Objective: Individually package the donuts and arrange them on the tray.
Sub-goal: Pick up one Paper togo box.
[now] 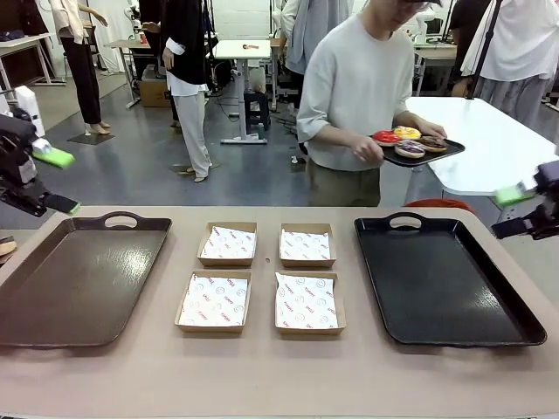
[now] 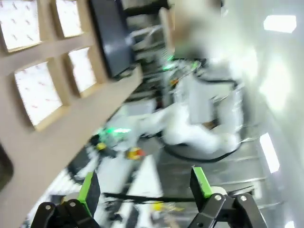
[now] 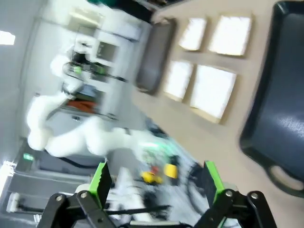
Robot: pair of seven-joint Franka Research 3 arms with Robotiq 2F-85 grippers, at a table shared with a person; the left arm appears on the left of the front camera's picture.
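- You have nothing packaged yet: donuts (image 1: 409, 141) sit on a person's platter (image 1: 452, 149), and four boxes (image 1: 213, 301) are empty.
- Brown tray (image 1: 79, 279) and black tray (image 1: 445, 284) lie bare.
- Left gripper (image 1: 59, 182) and right gripper (image 1: 515, 212) gape wide, empty.

Both wrist cams are pretty smeared, so the print on the box liners (image 2: 37, 92) is unreadable there. Out front, the donuts (image 1: 409, 141) on the person's little tray (image 1: 445, 154) are tiny and overlap, so the toppings are hard to make out. The right gripper (image 1: 514, 212) is clipped by the right edge.
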